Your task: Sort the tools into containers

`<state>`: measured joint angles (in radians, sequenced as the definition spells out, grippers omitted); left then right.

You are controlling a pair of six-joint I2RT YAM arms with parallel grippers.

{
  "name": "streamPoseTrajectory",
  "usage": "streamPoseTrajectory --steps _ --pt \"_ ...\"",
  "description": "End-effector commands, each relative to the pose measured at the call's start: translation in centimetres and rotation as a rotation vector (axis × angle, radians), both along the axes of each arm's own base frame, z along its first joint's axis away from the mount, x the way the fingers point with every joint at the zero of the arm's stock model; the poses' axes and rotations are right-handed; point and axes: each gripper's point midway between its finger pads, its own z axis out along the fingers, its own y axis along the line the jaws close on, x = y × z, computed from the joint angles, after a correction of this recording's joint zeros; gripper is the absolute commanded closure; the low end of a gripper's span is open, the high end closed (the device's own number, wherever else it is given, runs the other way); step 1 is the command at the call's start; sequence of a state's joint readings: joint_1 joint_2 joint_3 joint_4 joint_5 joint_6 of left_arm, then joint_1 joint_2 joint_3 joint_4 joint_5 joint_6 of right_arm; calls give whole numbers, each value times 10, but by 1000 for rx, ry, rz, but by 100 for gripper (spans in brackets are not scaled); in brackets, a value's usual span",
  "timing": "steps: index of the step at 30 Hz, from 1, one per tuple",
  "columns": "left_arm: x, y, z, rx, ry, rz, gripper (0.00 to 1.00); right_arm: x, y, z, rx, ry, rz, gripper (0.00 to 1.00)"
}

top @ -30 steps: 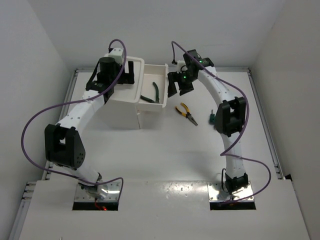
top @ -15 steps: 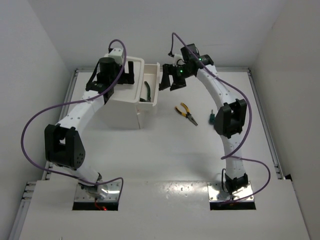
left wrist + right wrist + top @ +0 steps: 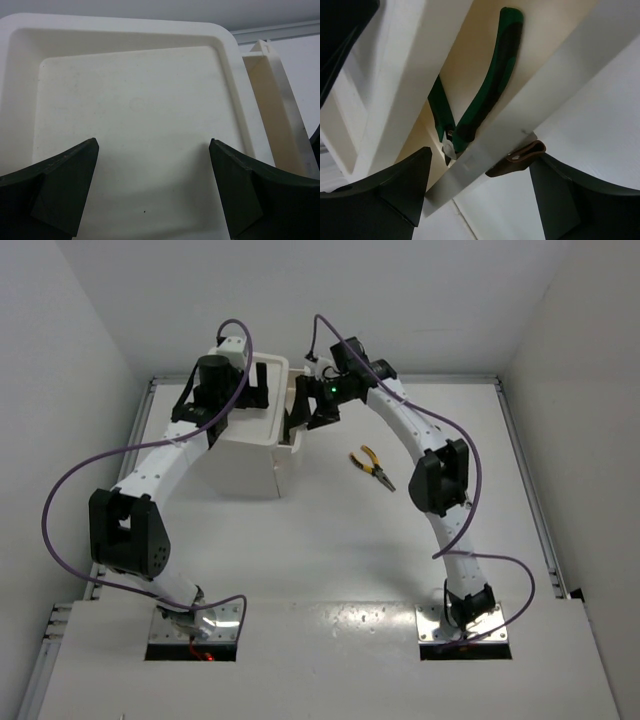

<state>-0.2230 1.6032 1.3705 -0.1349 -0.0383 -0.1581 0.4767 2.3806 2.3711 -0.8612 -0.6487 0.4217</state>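
The white drawer unit (image 3: pixel 245 460) stands at the back left. Its side drawer (image 3: pixel 555 65) sticks out only a little and holds the green-handled pliers (image 3: pixel 487 95). My right gripper (image 3: pixel 480 185) is open and straddles the drawer's front wall, with the dark-red knob (image 3: pixel 517 157) against its right finger. In the top view this gripper (image 3: pixel 305 410) sits at the unit's right side. My left gripper (image 3: pixel 152 185) hangs open over the bare top tray (image 3: pixel 135 105), holding nothing. Yellow-handled pliers (image 3: pixel 372 466) lie on the table to the right of the unit.
The right arm's elbow (image 3: pixel 440 475) rises just right of the yellow pliers and hides the table behind it. White walls close in the table on the left, back and right. A raised rail (image 3: pixel 525 470) runs along the right edge.
My right gripper has swept left and the drawer with the green pliers has slid most of the way into the unit. The left arm has not moved.
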Motion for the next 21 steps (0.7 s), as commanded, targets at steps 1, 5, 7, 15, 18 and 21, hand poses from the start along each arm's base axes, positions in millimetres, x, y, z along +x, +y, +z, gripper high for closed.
streamPoseTrajectory --steps 1,5,7,15,18,21 --pt "-63 -3 -120 4 455 -19 0 3 15 8 68 -7 25 23" --pt "-67 -1 -127 8 473 -18 0 -5 6 42 133 -113 120 24" --pt "-68 -3 -127 3 475 -25 0 -3 1 69 233 -193 141 22" --pt "-63 -4 -123 1 464 -26 0 -18 -12 161 410 -404 169 20" --pt "-63 -6 -123 -4 466 -34 0 -15 -25 186 450 -452 153 20" --pt "-61 -6 -120 -6 457 -34 0 6 -47 172 327 -399 6 23"
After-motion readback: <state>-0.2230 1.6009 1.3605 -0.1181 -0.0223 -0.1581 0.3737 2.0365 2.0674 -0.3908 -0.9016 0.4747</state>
